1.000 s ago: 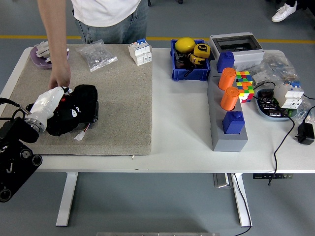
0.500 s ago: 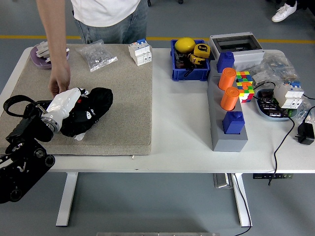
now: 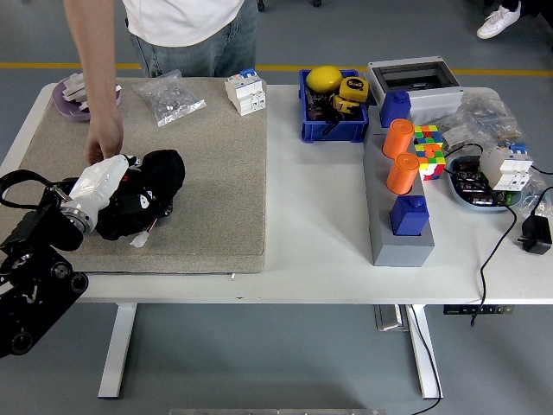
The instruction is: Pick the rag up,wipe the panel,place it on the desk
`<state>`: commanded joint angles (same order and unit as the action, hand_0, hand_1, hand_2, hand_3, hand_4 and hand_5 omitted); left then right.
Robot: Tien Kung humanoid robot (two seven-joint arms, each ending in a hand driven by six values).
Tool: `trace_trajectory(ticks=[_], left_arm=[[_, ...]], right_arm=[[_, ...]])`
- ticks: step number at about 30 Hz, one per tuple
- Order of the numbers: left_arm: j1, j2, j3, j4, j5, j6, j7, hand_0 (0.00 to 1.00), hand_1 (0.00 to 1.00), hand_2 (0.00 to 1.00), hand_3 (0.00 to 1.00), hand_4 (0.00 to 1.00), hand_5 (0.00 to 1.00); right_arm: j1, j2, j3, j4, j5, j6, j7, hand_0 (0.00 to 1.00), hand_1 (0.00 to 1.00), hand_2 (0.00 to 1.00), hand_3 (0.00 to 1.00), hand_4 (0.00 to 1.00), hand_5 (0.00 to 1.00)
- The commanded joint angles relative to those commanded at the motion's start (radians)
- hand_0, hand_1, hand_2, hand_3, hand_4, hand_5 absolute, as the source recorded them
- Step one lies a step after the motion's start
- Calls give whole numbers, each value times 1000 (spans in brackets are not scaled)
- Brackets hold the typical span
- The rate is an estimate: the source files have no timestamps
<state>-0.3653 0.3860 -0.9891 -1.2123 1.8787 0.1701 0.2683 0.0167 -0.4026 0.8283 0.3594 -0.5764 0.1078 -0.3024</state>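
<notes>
left hand (image 3: 105, 180): fingers gripping black rag (image 3: 143, 192) | rag: on black panel (image 3: 207, 173), near-left of worktop (image 3: 320, 216) | person's hand (image 3: 104, 143): just beyond rag

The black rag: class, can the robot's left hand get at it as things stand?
Probably yes. The left hand already lies on the black rag on the beige mat. A person's hand hangs close behind it but does not cover the rag.
</notes>
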Motion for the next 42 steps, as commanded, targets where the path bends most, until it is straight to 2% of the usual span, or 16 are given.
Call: trace_trajectory(ticks=[17, 25, 42], left_arm=[[58, 20, -121, 46, 36, 10, 1, 211, 146, 520, 525, 283, 2], [74, 42, -187, 97, 42, 14, -5, 212, 147, 520, 524, 288, 2], [106, 72, -313, 179, 70, 11, -7, 212, 147, 520, 525, 289, 2]], right_arm=[[-5, 2, 4, 0, -1, 1, -3, 741, 677, 731, 681, 915, 552], [-4, 3, 7, -1, -4, 2, -6, 741, 675, 731, 682, 917, 554], [-7, 1, 5, 0, -5, 3, -7, 741, 675, 731, 687, 924, 557]])
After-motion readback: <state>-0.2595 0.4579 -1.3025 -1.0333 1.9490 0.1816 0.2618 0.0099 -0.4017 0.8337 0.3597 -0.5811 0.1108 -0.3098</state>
